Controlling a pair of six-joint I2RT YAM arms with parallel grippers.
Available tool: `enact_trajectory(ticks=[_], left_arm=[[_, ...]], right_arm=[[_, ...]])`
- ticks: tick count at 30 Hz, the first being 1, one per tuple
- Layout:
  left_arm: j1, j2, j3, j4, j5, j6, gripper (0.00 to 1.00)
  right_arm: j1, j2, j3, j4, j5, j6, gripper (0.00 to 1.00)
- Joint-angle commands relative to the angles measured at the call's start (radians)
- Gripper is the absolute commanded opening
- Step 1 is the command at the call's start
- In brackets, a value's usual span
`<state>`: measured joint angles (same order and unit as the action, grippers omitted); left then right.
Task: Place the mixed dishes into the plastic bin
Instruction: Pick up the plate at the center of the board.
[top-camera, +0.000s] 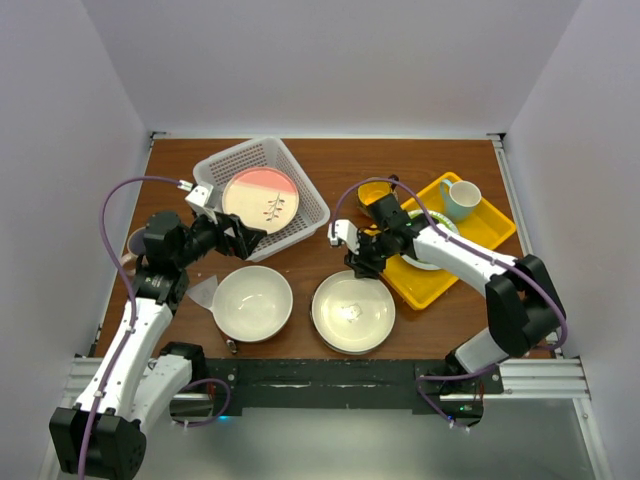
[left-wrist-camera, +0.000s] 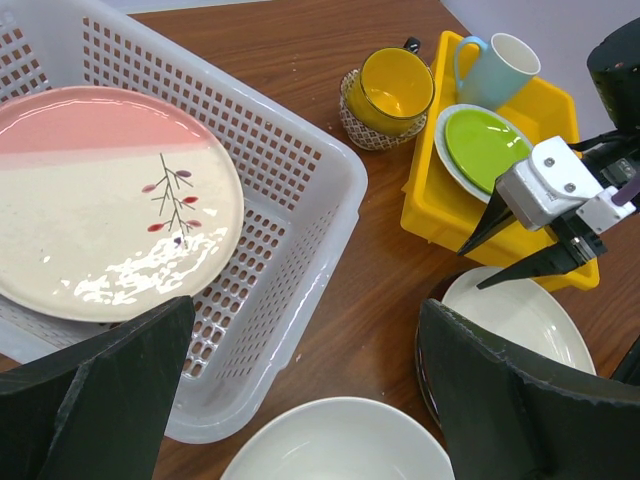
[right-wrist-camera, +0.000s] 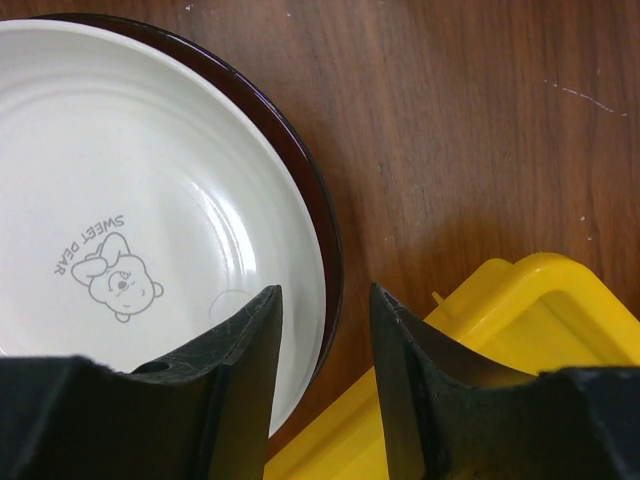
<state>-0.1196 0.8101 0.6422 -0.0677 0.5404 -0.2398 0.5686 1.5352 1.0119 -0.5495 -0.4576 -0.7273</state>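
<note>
brown wooden worktop (top-camera: 330, 160) boxed in by pale walls. at its far left, white plastic bin (top-camera: 308, 195), with cream-pink plate (top-camera: 260, 195) lying flat on the perforated floor. left tool (top-camera: 243, 238) hanging by the bin's near corner, jaws wide apart, gripping nothing. toward the near edge, large cream bowl (top-camera: 252, 303) and, to its right, dark red-rimmed bowl (top-camera: 353, 311), both upright on the wood, outside the bin. right tool (right-wrist-camera: 324, 290) low over the dark bowl's far-right rim, one finger inside and one outside, a narrow gap between; cannot tell whether clamped on the rim yet. just right of that bowl, yellow tray (left-wrist-camera: 432, 205) carrying lime-green plate (left-wrist-camera: 485, 145) and pale blue cup (left-wrist-camera: 505, 65). yellow mug (left-wrist-camera: 395, 88) on a woven coaster (left-wrist-camera: 360, 125), beside the tray's far-left corner.
</note>
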Motion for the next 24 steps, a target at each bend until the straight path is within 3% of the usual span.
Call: enact_trajectory(ticks=[1, 8, 16, 24], left_arm=[[0.005, 0.003, -0.006, 0.052, 0.016, 0.014, 1.0], [0.005, 0.008, -0.006, 0.052, 0.018, 0.014, 1.0], [0.005, 0.004, -0.006, 0.052, 0.016, 0.013, 1.0], [0.008, 0.004, -0.004, 0.084, 0.027, 0.002, 1.0]], right_arm=[[0.01, 0.013, 0.013, 0.036, 0.022, -0.011, 0.4], [0.013, 0.026, 0.004, 0.043, 0.031, -0.008, 0.32], [0.016, 0.029, 0.001, 0.031, 0.017, -0.017, 0.03], [0.013, -0.013, 0.013, -0.038, -0.027, -0.073, 0.0]])
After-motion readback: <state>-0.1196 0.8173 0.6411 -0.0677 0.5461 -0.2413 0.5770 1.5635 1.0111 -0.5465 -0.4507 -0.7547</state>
